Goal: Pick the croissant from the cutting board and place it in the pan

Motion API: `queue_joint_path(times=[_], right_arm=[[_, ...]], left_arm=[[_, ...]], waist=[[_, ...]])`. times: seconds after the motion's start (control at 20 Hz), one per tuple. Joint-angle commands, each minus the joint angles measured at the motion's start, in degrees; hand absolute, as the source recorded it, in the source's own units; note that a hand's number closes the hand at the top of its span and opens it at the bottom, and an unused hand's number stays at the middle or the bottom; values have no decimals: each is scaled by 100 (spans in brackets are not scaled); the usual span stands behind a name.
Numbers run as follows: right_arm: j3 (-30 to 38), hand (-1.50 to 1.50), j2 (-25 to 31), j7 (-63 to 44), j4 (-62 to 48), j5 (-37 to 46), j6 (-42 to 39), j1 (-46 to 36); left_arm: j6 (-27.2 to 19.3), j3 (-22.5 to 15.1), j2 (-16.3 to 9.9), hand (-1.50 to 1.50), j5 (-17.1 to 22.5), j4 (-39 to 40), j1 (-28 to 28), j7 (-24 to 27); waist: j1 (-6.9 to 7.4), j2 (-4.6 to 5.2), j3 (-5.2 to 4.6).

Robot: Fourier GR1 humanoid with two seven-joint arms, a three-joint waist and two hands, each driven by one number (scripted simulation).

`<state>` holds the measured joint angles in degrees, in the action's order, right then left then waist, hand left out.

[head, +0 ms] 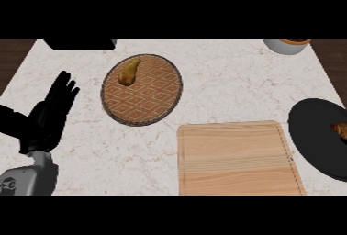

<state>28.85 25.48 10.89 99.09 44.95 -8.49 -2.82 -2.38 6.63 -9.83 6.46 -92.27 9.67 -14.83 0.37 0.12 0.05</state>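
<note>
The wooden cutting board (237, 158) lies at the lower middle with nothing on it. At the right edge sits the black pan (315, 135), cut off by the frame. A brown piece that looks like the croissant (340, 130) lies inside the pan at the very edge of the view. My left hand (47, 117) rests open at the left, fingers straight and pointing up, apart from everything. My right hand does not show.
A round patterned placemat (142, 92) lies at the upper middle with a yellow-green pear (129, 72) on its far left part. A grey cup (288, 45) stands at the top right. A dark object (80, 44) sits at the top left edge.
</note>
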Motion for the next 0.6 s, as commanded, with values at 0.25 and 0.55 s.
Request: queue_joint_path(times=[0.25, 0.55], right_arm=[[-192, 150, 253, 1935, -3382, 143, 1252, -1033], [-317, 150, 537, 2140, -5024, 564, 1827, -1704]], left_arm=[[-91, -48, 149, 0, -138, 393, 215, 210], [-130, -224, 223, 0, -93, -508, -221, -321]], waist=[[40, 20, 3], [66, -2, 2]])
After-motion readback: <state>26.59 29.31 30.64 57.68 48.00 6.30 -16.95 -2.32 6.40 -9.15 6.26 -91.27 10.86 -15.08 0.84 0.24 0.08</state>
